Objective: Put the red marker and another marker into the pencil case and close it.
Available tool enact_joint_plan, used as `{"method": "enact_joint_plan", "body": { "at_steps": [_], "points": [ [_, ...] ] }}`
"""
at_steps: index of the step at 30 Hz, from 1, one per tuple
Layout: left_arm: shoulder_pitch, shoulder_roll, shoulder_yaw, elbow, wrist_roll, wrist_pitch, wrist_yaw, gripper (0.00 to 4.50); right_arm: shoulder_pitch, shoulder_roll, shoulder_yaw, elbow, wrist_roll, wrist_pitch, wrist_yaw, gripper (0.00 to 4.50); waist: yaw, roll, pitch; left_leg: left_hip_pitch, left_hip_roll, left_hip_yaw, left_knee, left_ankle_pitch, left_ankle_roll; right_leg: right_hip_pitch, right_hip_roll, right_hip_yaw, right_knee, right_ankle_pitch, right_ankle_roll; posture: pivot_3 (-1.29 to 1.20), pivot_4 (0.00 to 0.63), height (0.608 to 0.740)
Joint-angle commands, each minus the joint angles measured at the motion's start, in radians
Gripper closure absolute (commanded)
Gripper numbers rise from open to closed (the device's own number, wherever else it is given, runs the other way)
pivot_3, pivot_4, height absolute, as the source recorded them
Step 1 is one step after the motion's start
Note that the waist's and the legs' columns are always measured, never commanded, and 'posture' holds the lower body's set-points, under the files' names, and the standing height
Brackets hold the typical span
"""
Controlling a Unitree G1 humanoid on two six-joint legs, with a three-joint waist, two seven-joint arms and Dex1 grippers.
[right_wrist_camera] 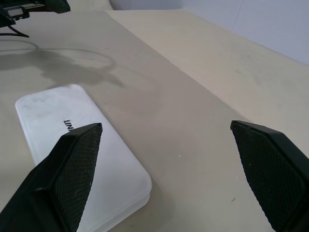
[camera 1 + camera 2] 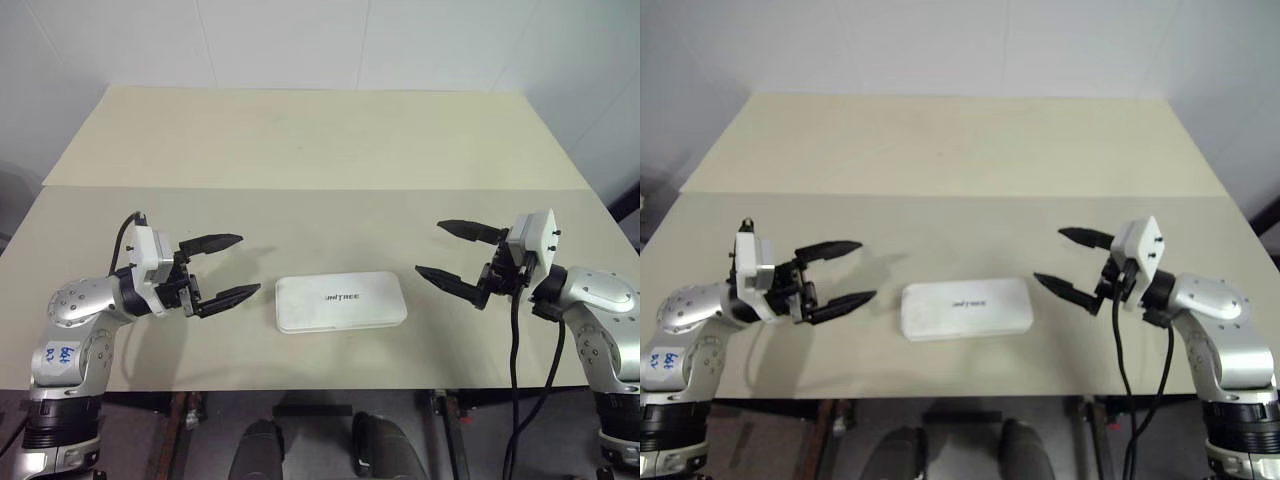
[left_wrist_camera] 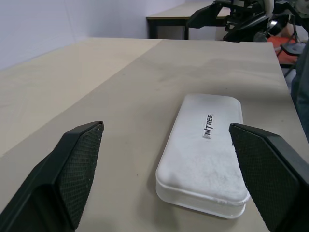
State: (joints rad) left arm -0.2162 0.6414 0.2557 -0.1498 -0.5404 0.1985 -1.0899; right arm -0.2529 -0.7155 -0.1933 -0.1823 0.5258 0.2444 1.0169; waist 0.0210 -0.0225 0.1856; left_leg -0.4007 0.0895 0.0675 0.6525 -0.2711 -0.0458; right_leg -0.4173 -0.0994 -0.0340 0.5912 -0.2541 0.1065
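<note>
Pencil case (image 2: 341, 301): white, lid shut, lying flat on the beige worktop (image 2: 300, 140) near its front edge, between the two hands and touching neither. From the head views, the left hand (image 2: 222, 270) hovers beside the case's left end with its black fingers spread wide and holding nothing; the right hand (image 2: 457, 255) hovers off the case's right end, equally wide and empty. Nothing lies between either hand and the case. A seam crosses the worktop behind the case. Dark lettering on the lid reads "UNITREE". A label with handwriting sits on the left arm, too small to read.

Left wrist view: the case lies between the textured fingers (image 3: 79, 166), lettering in view, the right hand beyond it.

Right wrist view: one end of the case lies beside one finger.
</note>
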Motion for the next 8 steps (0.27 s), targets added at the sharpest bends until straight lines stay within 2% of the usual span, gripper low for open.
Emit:
{"method": "enact_joint_plan", "body": {
  "at_steps": [1, 8],
  "points": [
    [0.015, 0.006, 0.027, -0.041, -0.022, -0.011, 0.021, 0.02, -0.014, -0.015, -0.006, -0.014, -0.004, -0.002, 0.001, 0.00, 0.002, 0.000, 0.000, 0.000, 0.000, 0.000, 0.000, 0.000, 0.000, 0.000, 0.000, 0.000, 0.000, 0.000, 0.000, 0.00, 0.150, 0.740],
    [0.034, 0.026, 0.024, -0.054, -0.013, -0.027, 0.023, 0.02, 0.031, -0.065, 0.004, -0.034, -0.034, -0.018, 0.058, 0.00, 0.004, 0.000, 0.000, 0.000, 0.000, 0.000, -0.001, 0.000, 0.000, 0.000, 0.000, 0.000, -0.001, 0.000, 0.000, 0.00, 0.150, 0.740]
  ]
}}
